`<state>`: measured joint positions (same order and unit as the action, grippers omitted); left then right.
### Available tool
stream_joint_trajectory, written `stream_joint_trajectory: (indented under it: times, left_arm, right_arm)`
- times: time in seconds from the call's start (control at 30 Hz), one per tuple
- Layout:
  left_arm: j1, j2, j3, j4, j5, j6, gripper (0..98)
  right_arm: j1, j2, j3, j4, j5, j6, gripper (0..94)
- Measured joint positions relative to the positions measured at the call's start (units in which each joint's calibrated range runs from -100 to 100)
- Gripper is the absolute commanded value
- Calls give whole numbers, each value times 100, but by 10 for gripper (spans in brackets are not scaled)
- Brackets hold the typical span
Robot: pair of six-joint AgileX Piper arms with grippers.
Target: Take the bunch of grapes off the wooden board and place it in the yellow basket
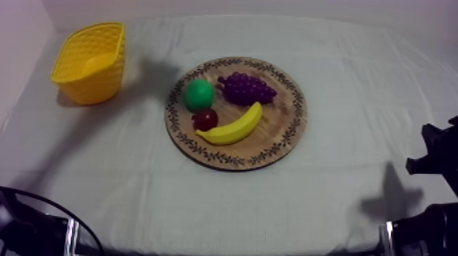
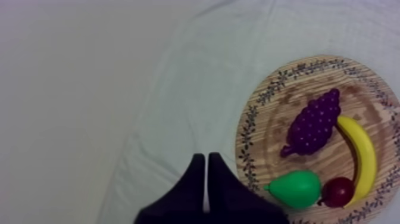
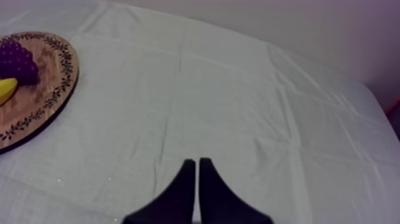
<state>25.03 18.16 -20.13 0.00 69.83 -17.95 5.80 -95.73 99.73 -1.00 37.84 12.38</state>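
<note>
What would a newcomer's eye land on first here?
The round wooden board in the middle, carrying the purple bunch of grapes, green pear, small red fruit and banana. Next, the yellow basket at the far left, apart from the board.

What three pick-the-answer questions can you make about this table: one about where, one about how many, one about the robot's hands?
1. Where do the grapes lie?
A. on the board, beside the banana
B. on the bare cloth
C. on top of the pear

2. How many fruits are on the board?
A. two
B. four
C. six

3. How are the left hand and the right hand?
A. open wide
B. shut on a fruit
C. shut, holding nothing

Answers:
1 A, they rest on the wood next to the banana.
2 B, there are grapes, banana, pear and a small red fruit.
3 C, each hand is a narrow shut wedge over the cloth.
</note>
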Motion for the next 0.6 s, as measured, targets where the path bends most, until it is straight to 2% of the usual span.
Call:
stream_joint_trajectory:
  times: [0.2, 0.43, 0.6]
  left_arm:
    - [18, -114, 267, -62, -85, -65, 156]
    - [15, -235, 568, -65, -148, -200, 599]
    - [50, -307, 833, -77, -267, -294, 771]
  right_arm:
    - [0, 0, 0, 0, 0, 0, 2]
    - [0, 0, 0, 0, 0, 0, 2]
    - [0, 0, 0, 0, 0, 0, 2]
